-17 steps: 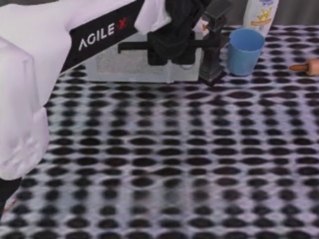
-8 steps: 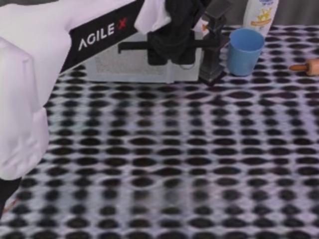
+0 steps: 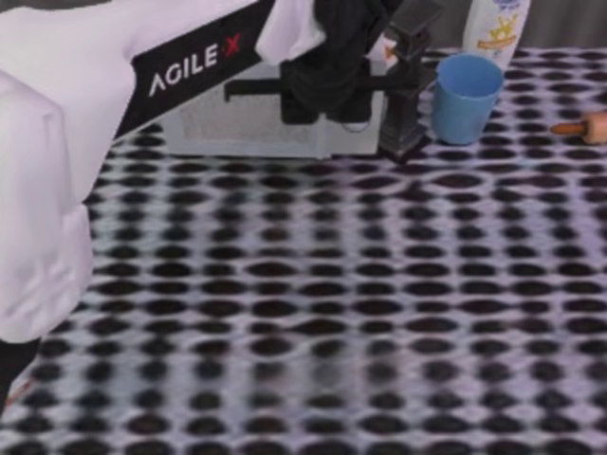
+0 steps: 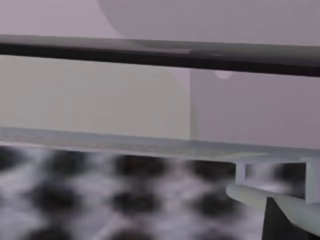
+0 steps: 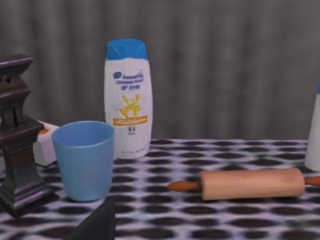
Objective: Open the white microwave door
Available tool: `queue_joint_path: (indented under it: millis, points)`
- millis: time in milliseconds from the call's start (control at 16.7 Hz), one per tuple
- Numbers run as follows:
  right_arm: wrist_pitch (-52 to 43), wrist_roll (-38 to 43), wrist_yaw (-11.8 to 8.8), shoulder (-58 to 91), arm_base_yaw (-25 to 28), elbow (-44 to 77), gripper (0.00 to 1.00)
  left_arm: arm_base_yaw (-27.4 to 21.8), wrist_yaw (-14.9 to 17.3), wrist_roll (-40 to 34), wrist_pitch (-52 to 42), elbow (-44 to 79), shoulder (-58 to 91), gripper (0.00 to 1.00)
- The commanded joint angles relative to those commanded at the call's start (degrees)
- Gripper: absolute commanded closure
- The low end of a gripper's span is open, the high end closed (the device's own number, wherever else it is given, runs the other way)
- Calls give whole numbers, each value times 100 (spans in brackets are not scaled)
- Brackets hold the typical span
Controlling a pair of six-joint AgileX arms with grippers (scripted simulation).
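Nothing has shifted since half a second ago.

Top view: my left arm (image 3: 142, 85) reaches from the left across the white microwave (image 3: 256, 128) at the counter's (image 3: 332, 313) far edge. Its dark left gripper (image 3: 327, 81) sits at the white microwave door (image 3: 228, 121), which looks shut; I cannot tell how the jaws stand. A dark stand (image 3: 403, 85), blue cup (image 3: 465, 95), shampoo bottle (image 3: 495, 28) and rolling pin (image 3: 583, 126) lie rightward.

Left wrist view: the door's lower edge (image 4: 150, 145) and handle bar (image 4: 280, 200) close up.

Right wrist view: the cup (image 5: 82, 160), bottle (image 5: 127, 97) and rolling pin (image 5: 250, 183); the right gripper's jaws cannot be judged.

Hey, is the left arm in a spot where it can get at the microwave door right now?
Probably yes. The left arm already reaches over the white microwave door at the table's far edge, nothing between them; its gripper is at the door.
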Motion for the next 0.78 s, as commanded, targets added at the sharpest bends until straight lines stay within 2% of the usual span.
queue_joint_path:
  millis: [780]
  points:
    - [0,0,0,0,0,0,0,6,85,198,217,-387,-230,100]
